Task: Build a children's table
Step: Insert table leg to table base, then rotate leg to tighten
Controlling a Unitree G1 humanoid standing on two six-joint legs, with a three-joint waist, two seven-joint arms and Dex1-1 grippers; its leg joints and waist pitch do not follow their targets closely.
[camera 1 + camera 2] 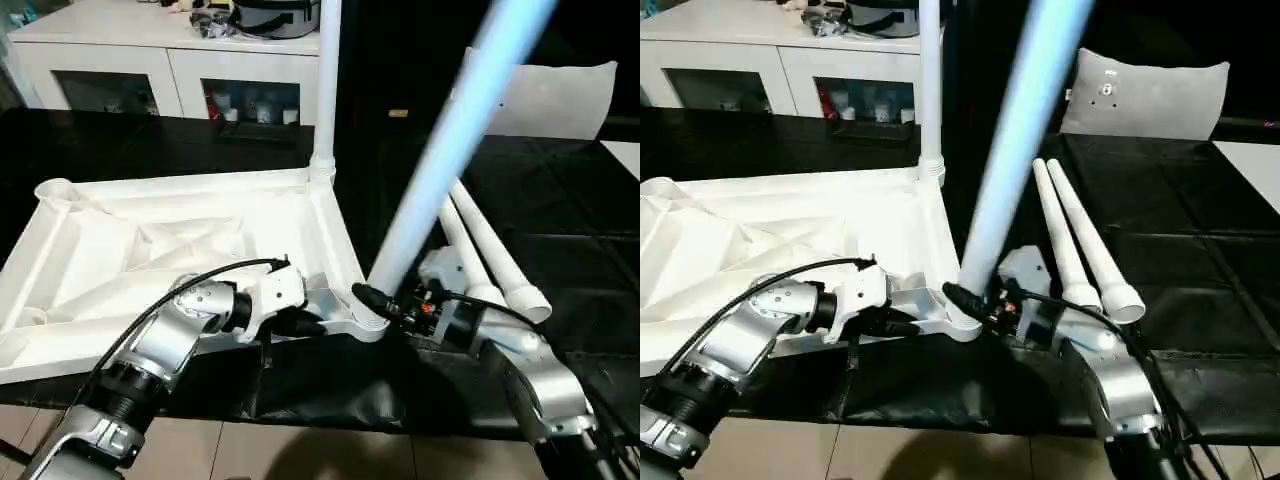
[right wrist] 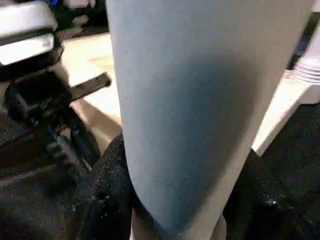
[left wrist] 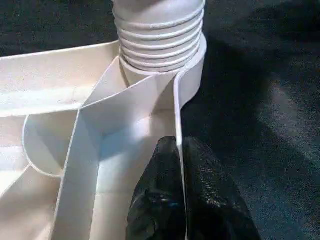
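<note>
The children's table top point(image 1: 120, 250) lies upside down on a black surface, ribs facing up. One white leg point(image 1: 326, 80) stands upright in its far right corner socket. A second leg point(image 1: 450, 140) leans steeply to the right, and its ribbed end point(image 3: 160, 35) sits in the near right corner socket point(image 1: 365, 322) with several ribs showing. My right gripper point(image 1: 378, 302) is shut on this leg just above the socket, one finger on each side of the tube point(image 2: 190, 100). My left gripper point(image 3: 179, 147) is shut on the top's near rim beside that corner. Two more legs point(image 1: 490, 255) lie on the surface to the right.
A white cabinet point(image 1: 180, 70) with glass doors stands behind the work, with a grey bag point(image 1: 275, 15) on it. A pale panel stands at the back right. The black surface ends close in front of my forearms, with tiled floor point(image 1: 300, 450) below.
</note>
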